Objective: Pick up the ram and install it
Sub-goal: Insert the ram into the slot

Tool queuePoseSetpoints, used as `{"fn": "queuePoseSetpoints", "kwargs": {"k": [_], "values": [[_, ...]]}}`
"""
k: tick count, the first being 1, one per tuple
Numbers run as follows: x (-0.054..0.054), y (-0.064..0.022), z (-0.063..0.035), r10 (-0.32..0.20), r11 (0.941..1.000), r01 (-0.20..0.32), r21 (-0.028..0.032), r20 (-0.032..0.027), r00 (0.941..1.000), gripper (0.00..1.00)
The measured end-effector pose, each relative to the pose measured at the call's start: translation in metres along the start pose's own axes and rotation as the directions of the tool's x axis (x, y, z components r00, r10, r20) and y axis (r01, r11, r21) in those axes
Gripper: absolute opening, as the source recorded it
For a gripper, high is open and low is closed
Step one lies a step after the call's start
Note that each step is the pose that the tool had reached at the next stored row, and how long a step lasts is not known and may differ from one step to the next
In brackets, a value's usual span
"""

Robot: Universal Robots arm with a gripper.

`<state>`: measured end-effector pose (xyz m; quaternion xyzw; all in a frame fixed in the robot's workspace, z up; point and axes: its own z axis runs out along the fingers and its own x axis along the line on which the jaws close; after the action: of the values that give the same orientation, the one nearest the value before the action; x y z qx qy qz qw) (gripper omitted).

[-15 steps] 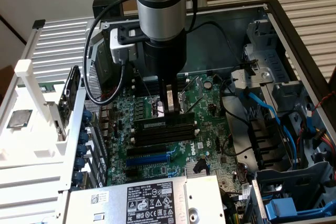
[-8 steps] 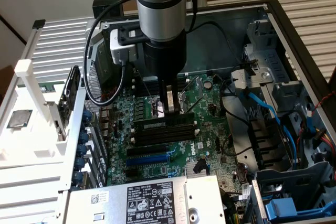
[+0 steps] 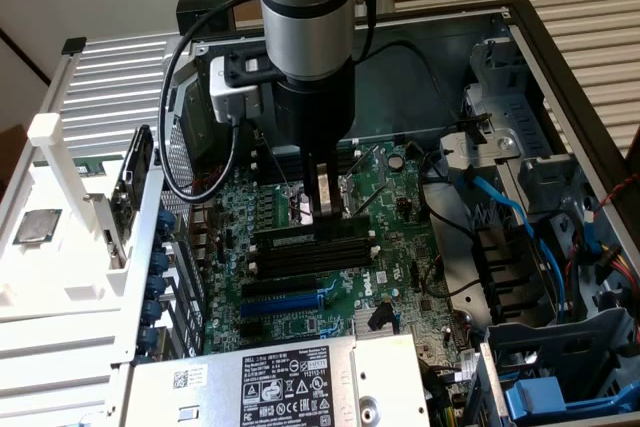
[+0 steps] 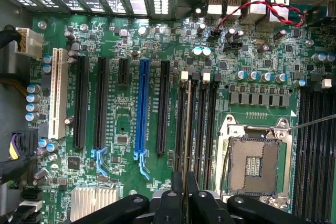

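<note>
In the wrist view the ram [image 4: 187,129] shows edge-on as a thin pale line running along the black memory slots [image 4: 202,124], beside the CPU socket [image 4: 252,163]. My gripper [image 4: 184,190] is shut on its near end, one dark finger on each face. From the exterior view, the gripper [image 3: 325,209] hangs straight down inside the open computer case. The ram [image 3: 290,238] is a long dark stick lying along the topmost of the black memory slots [image 3: 305,259]. I cannot tell whether it is seated in the slot or just above it.
A long blue expansion slot [image 4: 140,108] [image 3: 290,299] lies beside the memory slots. The power supply [image 3: 280,377] sits at the front and a drive cage with blue cables [image 3: 520,217] at the exterior view's right. A white tray [image 3: 60,247] stands outside the case on the left.
</note>
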<state>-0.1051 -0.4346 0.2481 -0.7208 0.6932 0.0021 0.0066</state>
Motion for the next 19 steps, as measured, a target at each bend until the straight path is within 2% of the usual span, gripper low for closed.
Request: {"fn": "queuePoseSetpoints", "kwargs": {"k": [4,5,10,11,19], "values": [[-0.0002,-0.0005,0.0001,-0.003,1.0000,0.003,-0.0010,0.0000,1.0000,0.13],[-0.0003,-0.0010,0.0002,-0.004,1.0000,0.004,-0.0030,0.0002,1.0000,0.13],[-0.0001,-0.0031,0.0002,-0.004,0.9998,0.004,-0.0194,0.0007,1.0000,0.13],[-0.0001,-0.0040,0.0003,-0.004,0.9997,0.004,-0.0243,0.0007,1.0000,0.13],[0.0000,-0.0041,0.0052,-0.008,0.9997,0.008,-0.0243,0.0009,1.0000,0.13]]}}
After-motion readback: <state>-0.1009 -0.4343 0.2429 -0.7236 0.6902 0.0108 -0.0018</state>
